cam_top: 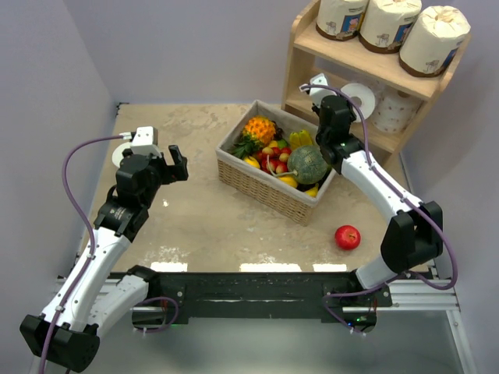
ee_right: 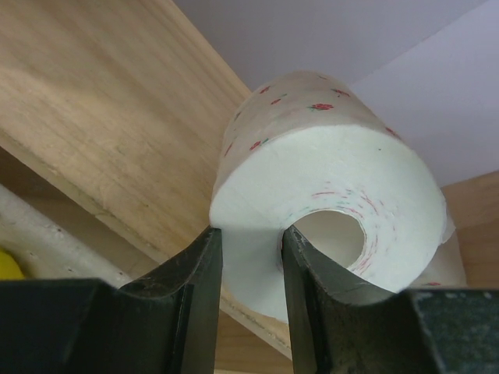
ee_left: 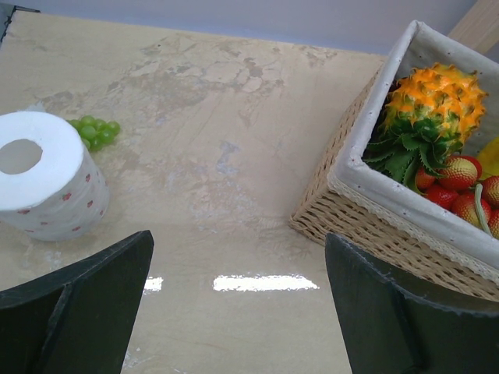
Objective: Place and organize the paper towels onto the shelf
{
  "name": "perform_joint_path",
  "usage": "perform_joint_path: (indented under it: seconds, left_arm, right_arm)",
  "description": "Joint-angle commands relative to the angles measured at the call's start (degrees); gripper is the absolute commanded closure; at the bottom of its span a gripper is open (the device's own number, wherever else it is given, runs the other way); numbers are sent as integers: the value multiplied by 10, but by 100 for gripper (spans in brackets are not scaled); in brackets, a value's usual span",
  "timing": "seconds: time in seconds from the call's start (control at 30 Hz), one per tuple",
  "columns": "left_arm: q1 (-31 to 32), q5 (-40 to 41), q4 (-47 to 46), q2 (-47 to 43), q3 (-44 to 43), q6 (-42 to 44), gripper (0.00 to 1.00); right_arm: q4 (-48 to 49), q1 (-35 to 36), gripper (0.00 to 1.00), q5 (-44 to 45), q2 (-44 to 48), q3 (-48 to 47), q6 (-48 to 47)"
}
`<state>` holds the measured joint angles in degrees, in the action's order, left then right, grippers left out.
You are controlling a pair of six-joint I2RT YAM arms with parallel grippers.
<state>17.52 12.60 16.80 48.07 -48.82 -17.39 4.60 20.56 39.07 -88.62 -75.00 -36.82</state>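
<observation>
**Right end effector pinches a roll's wall at the shelf front**

The right end effector [ee_right: 249, 238] is clamped on the soft wall of a bare paper towel roll [ee_right: 335, 179], with one finger outside and the other inside the hollow core. The roll lies on its side against the wooden shelf [ee_right: 93, 117], at the lower tier. The views do not show whether it rests fully on the board.

The main risk is release. A roll lying on its side and let go too near the front edge may roll off toward the wicker basket [cam_top: 265, 183] below. The finger in the core may also drag the roll back out as it withdraws. Pushing deeper could nudge the neighbouring bare roll [cam_top: 399, 109].

Three wrapped rolls [cam_top: 390, 23] stand on the upper tier.

The left end effector [ee_left: 238, 238] hangs with its fingers wide apart over the desk [ee_left: 234, 117], gripping nothing. The desk roll [ee_left: 47, 175] stands on end to its left, just beside green grapes [ee_left: 97, 131]. A careless approach there could tip the roll or trap the grapes.
</observation>
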Motion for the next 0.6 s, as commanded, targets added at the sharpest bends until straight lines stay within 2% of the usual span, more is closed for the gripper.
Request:
perform_joint_path:
  seconds: [0.0, 0.07, 0.2, 0.57]
  left_arm:
    - [-1, -1, -26, -9, 6, -4, 3]
    - [0, -1, -26, -9, 6, -3, 3]
    - [0, -4, -27, -8, 6, -4, 3]
    - [0, -2, -26, -5, 6, -3, 3]
  right_arm:
    - [8, -11, 73, 94, 7, -38, 2]
    - [9, -11, 72, 91, 14, -46, 1]
    - [-12, -10, 70, -5, 37, -56, 10]
    - [-95, -11, 71, -119, 46, -95, 4]
